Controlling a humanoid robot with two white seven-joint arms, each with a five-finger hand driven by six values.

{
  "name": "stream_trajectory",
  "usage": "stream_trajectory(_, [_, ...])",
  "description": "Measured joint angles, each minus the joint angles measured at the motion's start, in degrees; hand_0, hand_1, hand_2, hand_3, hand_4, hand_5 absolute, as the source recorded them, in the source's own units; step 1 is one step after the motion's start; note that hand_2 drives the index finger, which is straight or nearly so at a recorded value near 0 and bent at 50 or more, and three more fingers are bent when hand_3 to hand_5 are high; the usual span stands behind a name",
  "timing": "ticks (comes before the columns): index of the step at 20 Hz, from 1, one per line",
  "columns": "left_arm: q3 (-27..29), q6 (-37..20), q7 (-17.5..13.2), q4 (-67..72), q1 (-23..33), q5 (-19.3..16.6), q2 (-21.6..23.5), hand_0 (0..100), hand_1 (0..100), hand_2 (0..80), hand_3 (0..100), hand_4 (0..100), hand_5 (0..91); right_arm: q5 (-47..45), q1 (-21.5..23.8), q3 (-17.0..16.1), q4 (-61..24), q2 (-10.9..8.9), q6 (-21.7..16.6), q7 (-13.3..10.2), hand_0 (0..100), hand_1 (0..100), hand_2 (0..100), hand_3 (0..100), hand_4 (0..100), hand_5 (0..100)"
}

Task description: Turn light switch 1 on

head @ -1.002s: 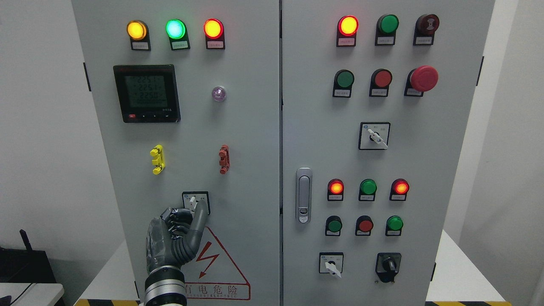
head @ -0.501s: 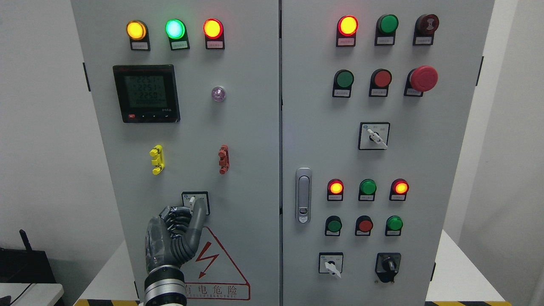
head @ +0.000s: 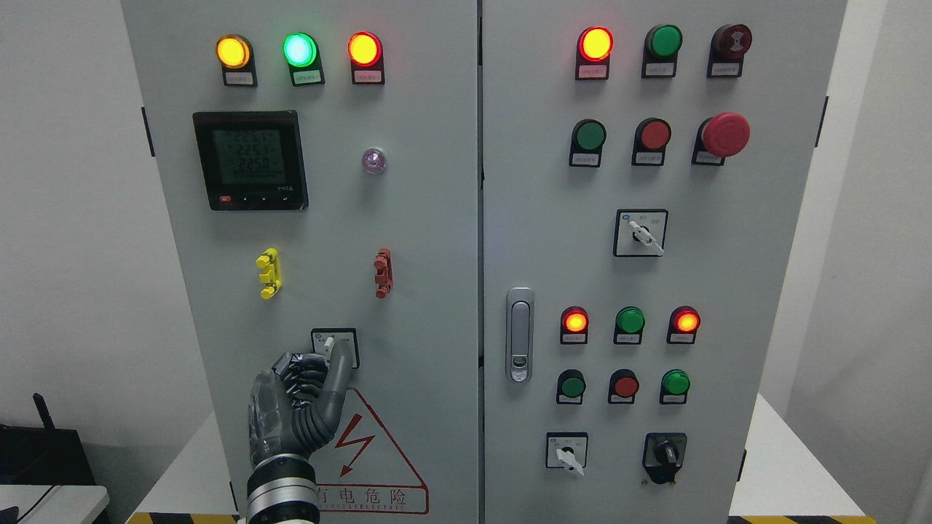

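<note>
One left hand (head: 295,407) raised against cabinet (head: 408,240), fingers curled, apparently pinching white knob of rotary switch (head: 334,346). Below, red warning triangle (head: 368,466) reading "有电危险".

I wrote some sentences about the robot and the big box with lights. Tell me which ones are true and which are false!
1. The left robot hand reaches up to the small switch on the left door. True.
2. The big red mushroom button is on the left door. False: it is on the right door, upper right.
3. The screen is lit and shows numbers. True.
4. The three lights at the top of the left door are all green. False: yellow light, green light, red light.
5. Both robot hands are in the picture. False: only the left one shows.
</note>
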Motion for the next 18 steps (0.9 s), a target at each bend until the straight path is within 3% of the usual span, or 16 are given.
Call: stream_trajectory(18, [-0.03,1.1,0.0,0.07,-0.03,-0.1,0.04,17,41,53.6,70,76,67.7,0.0,0.0,0.0,0.0,0.0,0.0,0.0,12,39,0,0,0,0])
